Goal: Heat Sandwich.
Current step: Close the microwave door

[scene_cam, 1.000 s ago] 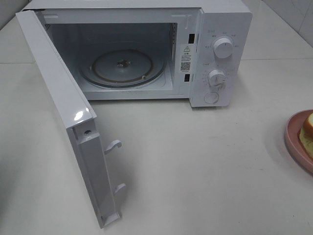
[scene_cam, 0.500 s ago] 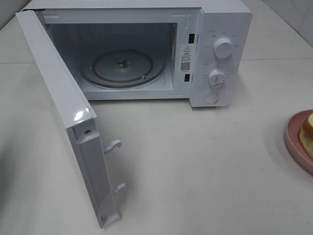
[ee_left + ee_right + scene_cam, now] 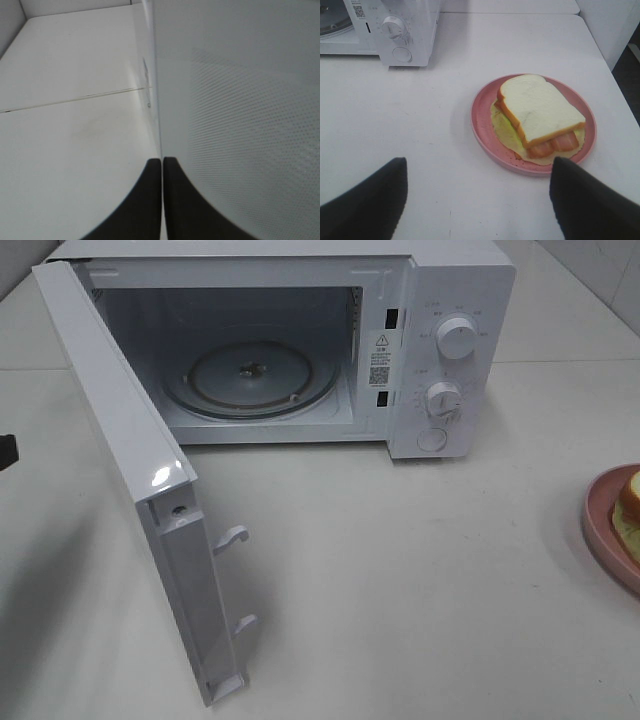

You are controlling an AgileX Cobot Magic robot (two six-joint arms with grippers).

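The sandwich point(image 3: 540, 107) lies on a round pink plate point(image 3: 482, 125), white bread on top with green leaf and red slices beneath. In the high view the sandwich point(image 3: 630, 498) and the plate point(image 3: 597, 515) show only partly, at the table's right edge. My right gripper point(image 3: 477, 170) hovers open a short way before the plate, with nothing between its fingers. The white microwave point(image 3: 450, 300) stands at the back with its door point(image 3: 120, 420) swung wide and its glass turntable point(image 3: 250, 375) bare. My left gripper point(image 3: 162, 162) is shut and empty, close to the outer face of the door point(image 3: 240, 100).
The open door juts far out over the left half of the table. A dark bit of my left arm point(image 3: 5, 450) shows at the left edge. The microwave's knobs point(image 3: 457, 338) face the front. Bare white table point(image 3: 420, 570) lies between microwave and plate.
A dark part of my left arm has come into the high view at the left edge. Microwave, door, plate and sandwich stay where they were.
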